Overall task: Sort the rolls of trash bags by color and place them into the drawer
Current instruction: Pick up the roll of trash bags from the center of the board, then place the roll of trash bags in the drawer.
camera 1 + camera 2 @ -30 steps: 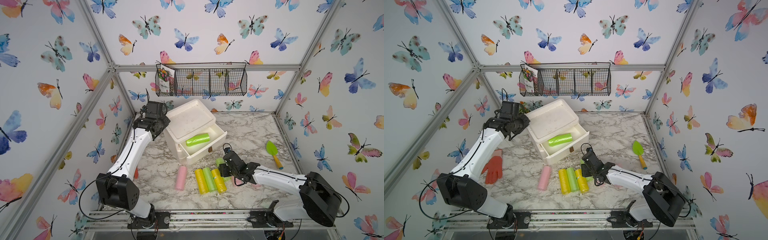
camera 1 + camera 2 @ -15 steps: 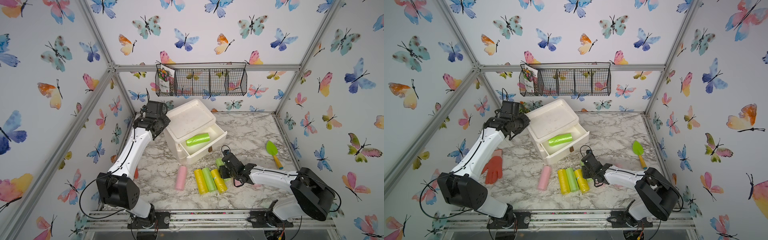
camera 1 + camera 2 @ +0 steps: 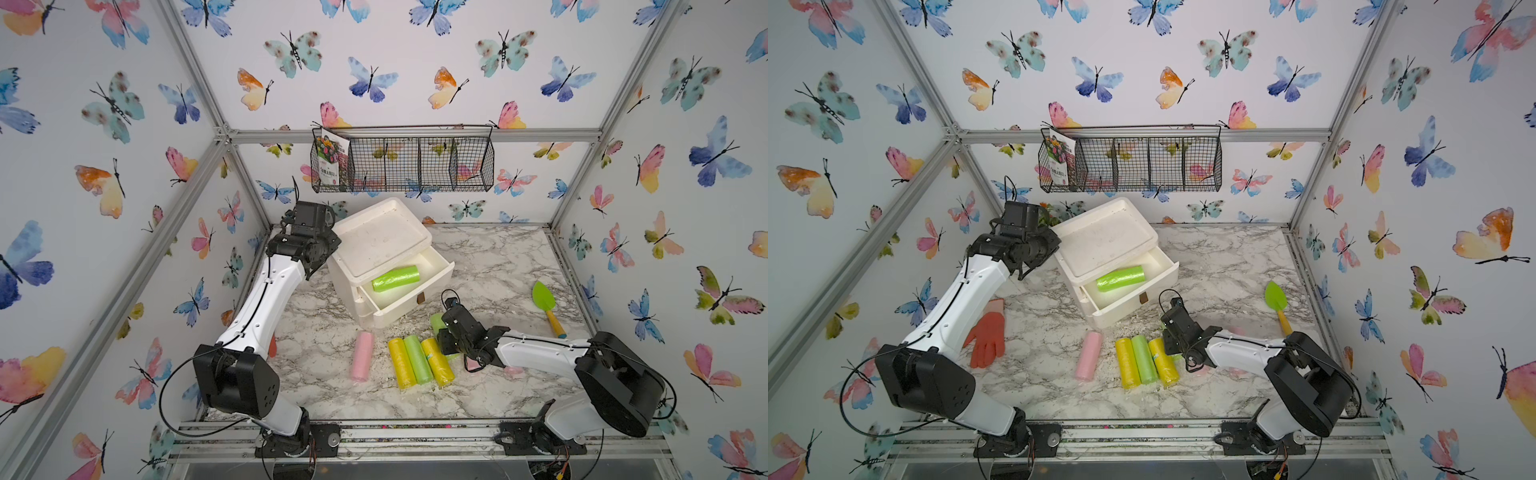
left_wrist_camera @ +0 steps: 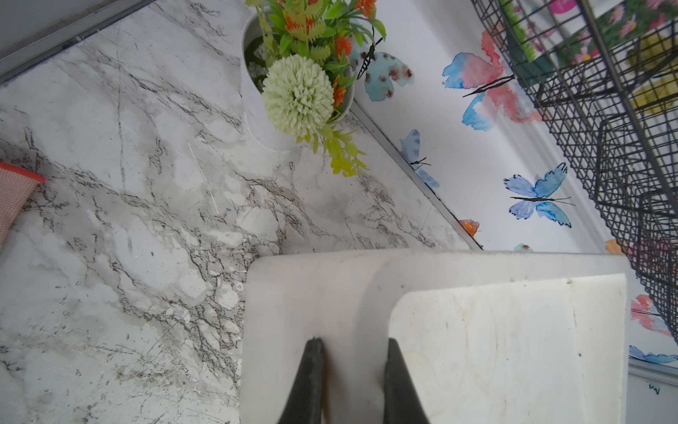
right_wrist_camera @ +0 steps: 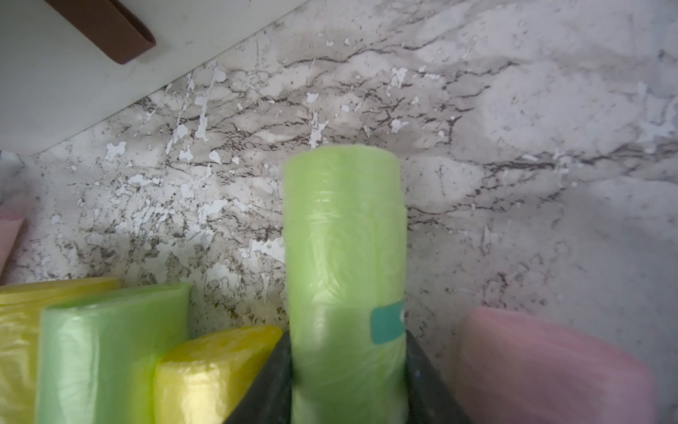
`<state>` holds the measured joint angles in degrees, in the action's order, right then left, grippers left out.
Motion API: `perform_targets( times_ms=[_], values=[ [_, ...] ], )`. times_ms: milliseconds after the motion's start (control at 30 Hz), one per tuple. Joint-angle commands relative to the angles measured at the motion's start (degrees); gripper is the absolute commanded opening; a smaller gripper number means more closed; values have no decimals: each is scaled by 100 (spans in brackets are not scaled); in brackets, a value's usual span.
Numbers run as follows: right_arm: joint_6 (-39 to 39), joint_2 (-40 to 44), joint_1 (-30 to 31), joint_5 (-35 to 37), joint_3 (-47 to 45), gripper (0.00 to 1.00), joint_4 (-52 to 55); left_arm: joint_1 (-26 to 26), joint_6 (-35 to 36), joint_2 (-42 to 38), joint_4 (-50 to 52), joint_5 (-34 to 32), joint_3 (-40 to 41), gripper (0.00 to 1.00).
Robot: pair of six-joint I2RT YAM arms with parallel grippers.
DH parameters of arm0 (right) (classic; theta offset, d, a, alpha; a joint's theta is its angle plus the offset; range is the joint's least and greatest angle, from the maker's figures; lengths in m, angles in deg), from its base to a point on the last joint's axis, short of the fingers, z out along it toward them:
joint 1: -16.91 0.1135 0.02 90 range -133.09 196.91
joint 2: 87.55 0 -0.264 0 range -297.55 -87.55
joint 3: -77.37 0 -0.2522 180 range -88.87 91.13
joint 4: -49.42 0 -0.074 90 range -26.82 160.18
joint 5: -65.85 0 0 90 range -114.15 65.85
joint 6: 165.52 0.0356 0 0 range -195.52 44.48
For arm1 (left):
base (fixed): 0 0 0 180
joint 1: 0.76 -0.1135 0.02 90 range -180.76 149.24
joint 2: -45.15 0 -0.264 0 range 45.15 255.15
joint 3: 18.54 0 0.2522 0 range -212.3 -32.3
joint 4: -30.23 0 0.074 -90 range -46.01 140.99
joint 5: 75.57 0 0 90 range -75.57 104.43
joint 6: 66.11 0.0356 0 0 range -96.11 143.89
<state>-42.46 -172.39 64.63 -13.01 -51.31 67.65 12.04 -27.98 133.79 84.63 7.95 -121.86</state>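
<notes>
In a top view, one green roll lies in the open drawer. In the left wrist view, the left gripper has its fingers narrowly apart over the cabinet top; whether they grip it is unclear. In the right wrist view, the right gripper clamps a second green roll beside the yellow roll.

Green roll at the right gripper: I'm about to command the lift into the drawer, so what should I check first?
1. Green roll centred in right gripper: ok.
2. Both gripper sides touching it: ok.
3. Yellow roll clear of that gripper: cannot tell, very close.
4. Drawer open: ok.
5. Room beside the stored green roll: ok.
6. Left gripper gripping cabinet rim: cannot tell.
</notes>
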Motion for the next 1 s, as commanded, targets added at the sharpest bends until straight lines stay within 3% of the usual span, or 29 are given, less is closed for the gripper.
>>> perform_targets(
  times_ms=[0,300,567,700,800,967],
  values=[
    [245,347,28,161,-80,41,800,-7,-715,356,-388,867,26,0],
    [643,2106,26,-409,2,41,1886,-5,-778,364,-436,908,35,0],
    [1333,3213,29,-1080,1314,41,2641,-1,-832,382,-455,968,-7,0],
    [1862,3172,30,-1295,1797,41,2148,-3,-848,367,-451,974,-52,0],
    [2386,2972,27,-1378,1954,43,1183,-4,-868,339,-436,979,-70,0],
    [3248,2509,26,-851,1974,44,-26,1,-894,326,-422,1015,-103,0]
  ],
)
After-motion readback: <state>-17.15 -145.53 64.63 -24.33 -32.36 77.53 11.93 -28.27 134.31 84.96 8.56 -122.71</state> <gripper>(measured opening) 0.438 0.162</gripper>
